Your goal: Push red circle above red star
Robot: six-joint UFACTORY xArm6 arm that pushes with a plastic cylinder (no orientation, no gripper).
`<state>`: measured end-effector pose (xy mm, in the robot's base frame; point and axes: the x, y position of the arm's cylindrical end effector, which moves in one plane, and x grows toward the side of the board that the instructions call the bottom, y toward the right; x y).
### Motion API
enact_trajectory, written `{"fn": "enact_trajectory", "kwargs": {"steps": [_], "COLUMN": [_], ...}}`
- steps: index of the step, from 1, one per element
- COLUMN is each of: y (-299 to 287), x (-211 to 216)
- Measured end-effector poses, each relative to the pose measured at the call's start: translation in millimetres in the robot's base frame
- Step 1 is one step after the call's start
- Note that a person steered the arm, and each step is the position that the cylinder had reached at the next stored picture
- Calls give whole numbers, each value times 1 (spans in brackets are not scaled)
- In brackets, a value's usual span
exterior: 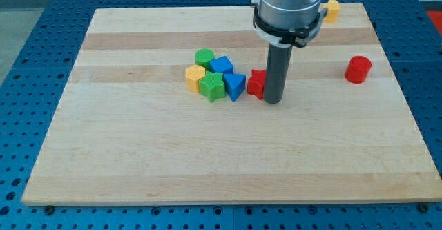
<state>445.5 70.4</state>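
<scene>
Red circle point(358, 70) well right of red star point(257, 83); tip point(273, 101) seemingly touching star.

My tip point(273, 101) touches red star point(256, 83)

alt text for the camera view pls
My tip sits against the right side of the red star mid-board, with the red circle far off to the view's right. Green, blue and yellow blocks cluster left of the star.

My arm point(288, 5) is a grey metal cylinder with a black ring. Below it runs a straight dark rod point(276, 71).
</scene>
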Motion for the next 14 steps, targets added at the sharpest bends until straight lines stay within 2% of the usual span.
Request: {"fn": "enact_trajectory", "kwargs": {"steps": [2, 3, 5, 7, 9, 12, 14], "y": [-5, 15, 123, 197, 185, 127, 114], "x": [-6, -6, -6, -7, -45, -51, -65]}}
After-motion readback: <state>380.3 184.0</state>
